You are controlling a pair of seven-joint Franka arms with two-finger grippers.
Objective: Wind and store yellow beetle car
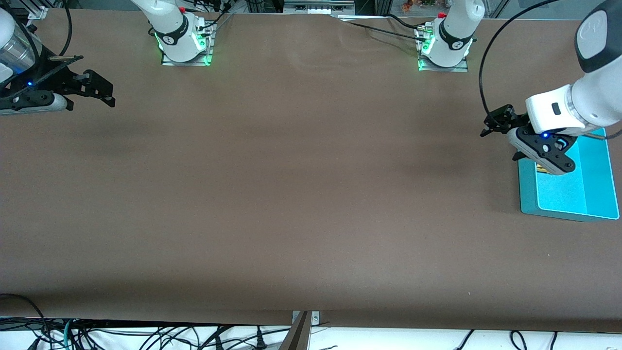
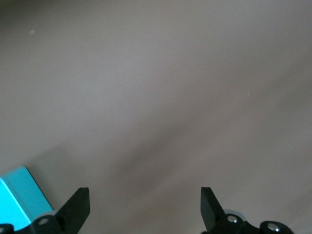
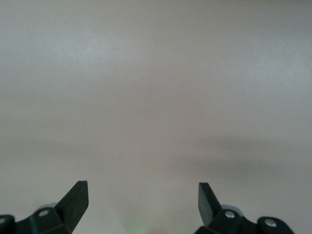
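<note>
A sliver of yellow (image 1: 541,168), apparently the yellow beetle car, peeks out inside the teal tray (image 1: 568,192); the left hand above covers most of it. My left gripper (image 1: 494,124) hangs open over bare table just beside the tray, on its side toward the table's middle. In the left wrist view that gripper (image 2: 145,204) has nothing between its fingers, and a corner of the tray (image 2: 19,195) shows. My right gripper (image 1: 99,90) waits open over the table at the right arm's end. It (image 3: 143,202) is empty too, with only table beneath.
The brown table top (image 1: 301,184) stretches between both arms. Both robot bases (image 1: 184,39) (image 1: 444,46) stand along the edge farthest from the front camera. Cables hang below the nearest edge.
</note>
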